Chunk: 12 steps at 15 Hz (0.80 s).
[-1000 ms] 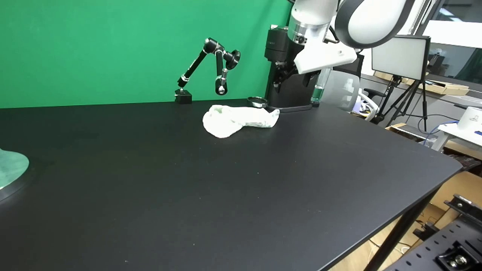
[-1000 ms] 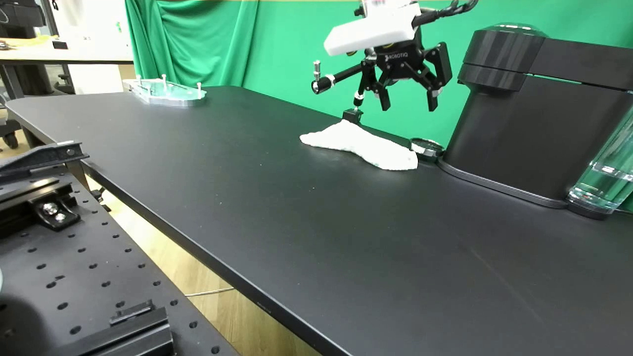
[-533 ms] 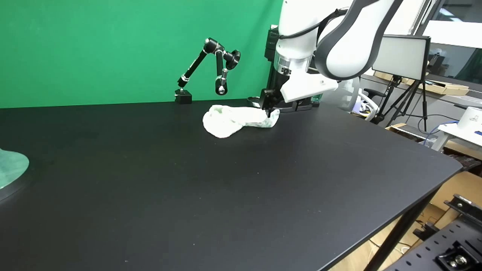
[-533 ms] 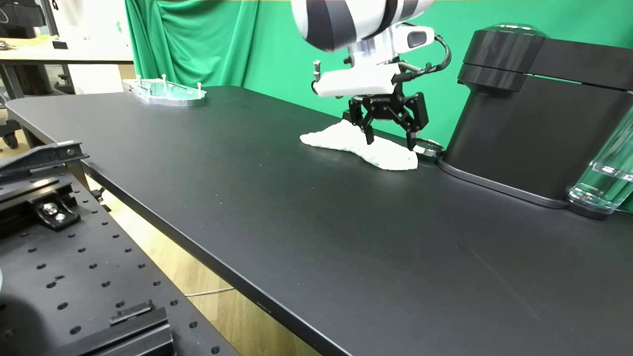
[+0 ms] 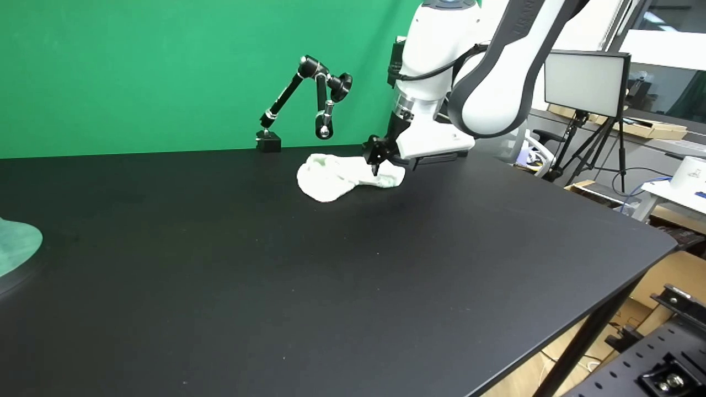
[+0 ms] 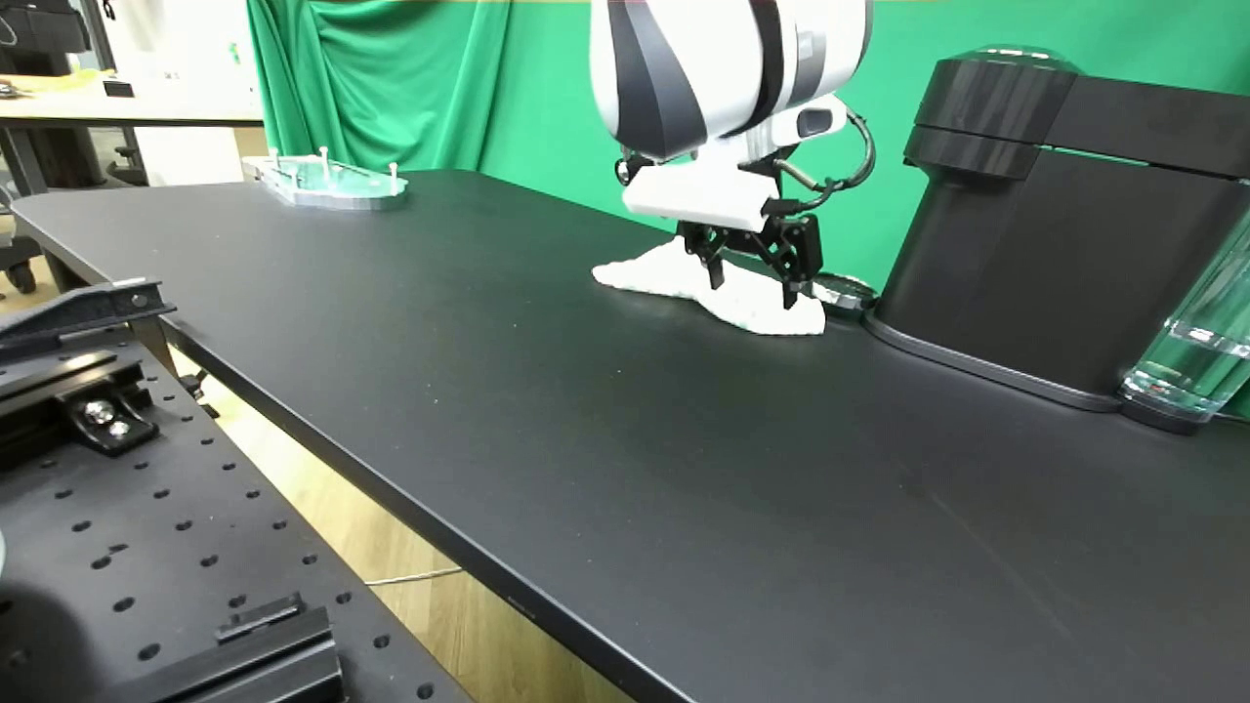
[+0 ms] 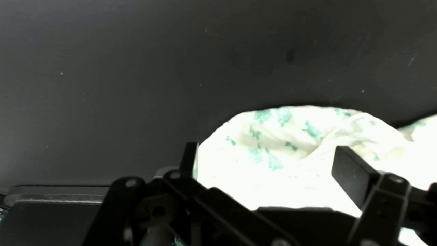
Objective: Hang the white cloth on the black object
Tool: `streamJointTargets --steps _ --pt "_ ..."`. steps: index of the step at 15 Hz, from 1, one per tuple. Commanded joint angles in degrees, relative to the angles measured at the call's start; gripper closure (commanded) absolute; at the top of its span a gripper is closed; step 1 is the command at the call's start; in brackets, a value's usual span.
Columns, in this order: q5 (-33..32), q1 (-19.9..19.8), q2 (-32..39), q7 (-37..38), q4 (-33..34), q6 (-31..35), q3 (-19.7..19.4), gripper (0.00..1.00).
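White cloth (image 5: 331, 176) w/ a small green print is bunched up at the far side of the black surface (image 5: 248, 264), in an exterior view just right of and nearer than the jointed black mounting arm (image 5: 321, 94), which is prob the black object meant. Hand (image 7: 266, 153) is spread rn: one finger over the cloth, the other about at its edge on the coffee machine (image 6: 1016, 264) side. Nothing pinched afaict, and can't tell if the tips touch fabric.

Handling-wise, imo: super light, soft, floppy, not fragile, prob not slippery b/c it looks like plain woven stuff. Flat bits would be a pain to grab, so I'd go for the fold btwn the fingers, tips low, then squeeze. Catch is, a pinch out near that end leaves a long floppy tail: handy for draping over the arm, but it could swing or snag on the joints.
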<state>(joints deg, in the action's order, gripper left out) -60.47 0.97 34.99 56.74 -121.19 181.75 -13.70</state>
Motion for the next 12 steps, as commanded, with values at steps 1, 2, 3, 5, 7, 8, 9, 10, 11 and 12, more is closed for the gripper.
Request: streamJointTargets --steps 1,2,3,5,7,8,9,10,11,12 --pt "0.34 -0.93 1.80 -0.30 2.17 2.43 0.40 0.00" --pt "0.58 -1.30 2.04 -0.59 2.15 2.31 0.77 0.00" --pt "0.73 -1.34 2.29 -0.63 2.19 2.25 0.76 0.00" --pt "1.58 -1.91 2.70 -1.31 1.98 1.59 1.43 0.09" --pt "2.11 -2.50 3.05 -1.52 1.84 1.38 2.15 0.33" --pt "2.48 -2.80 3.18 -1.63 1.82 1.32 2.47 0.40" --pt "2.88 -3.09 3.22 -1.79 1.83 1.23 2.82 0.47" --pt "3.05 -3.30 3.21 -1.88 1.82 1.25 3.06 0.55" --pt "3.30 -3.44 3.12 -1.97 1.83 1.22 3.21 0.62" --pt "3.74 -3.67 2.95 -2.22 1.81 1.21 3.49 0.69"
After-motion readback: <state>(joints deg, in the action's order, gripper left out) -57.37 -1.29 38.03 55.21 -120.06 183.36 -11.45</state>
